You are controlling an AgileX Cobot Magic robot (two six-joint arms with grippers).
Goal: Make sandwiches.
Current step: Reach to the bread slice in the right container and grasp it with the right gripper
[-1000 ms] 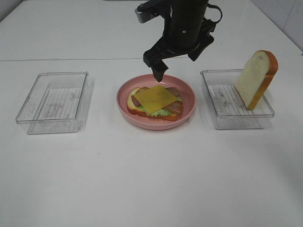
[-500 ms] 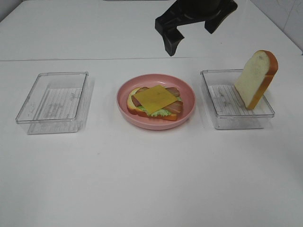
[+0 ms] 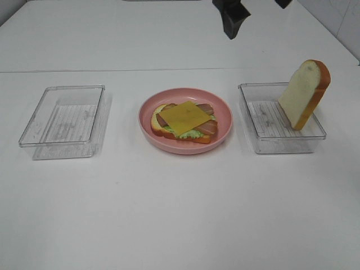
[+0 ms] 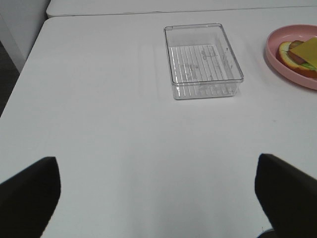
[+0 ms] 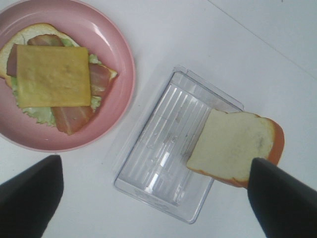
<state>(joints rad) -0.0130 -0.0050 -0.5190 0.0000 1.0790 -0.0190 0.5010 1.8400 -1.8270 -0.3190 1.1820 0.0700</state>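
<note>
Yellow cheese [image 3: 185, 117] now topped the open sandwich [image 3: 183, 124] on the pink plate [image 3: 225, 114], and the right gripper [image 3: 256, 11], jaws spread and empty, had lifted away toward the last bread slice [image 3: 304, 93] leaning in the right tray [image 3: 260, 121], likely the lid.

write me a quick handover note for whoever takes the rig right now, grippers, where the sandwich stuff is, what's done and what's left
Left gripper: open, empty, over bare table short of the left tray, which holds nothing.
Right gripper: open, empty, raised high above the gap between the pink plate and the right tray.
On the plate: bottom bread slice, lettuce, bacon, cheese square on top.
Last bread slice leans upright against the far corner of the right tray.
Done: open-faced stack up to the cheese.
Left: probably pick the leaning slice with the right gripper and lay it on the cheese.
</note>
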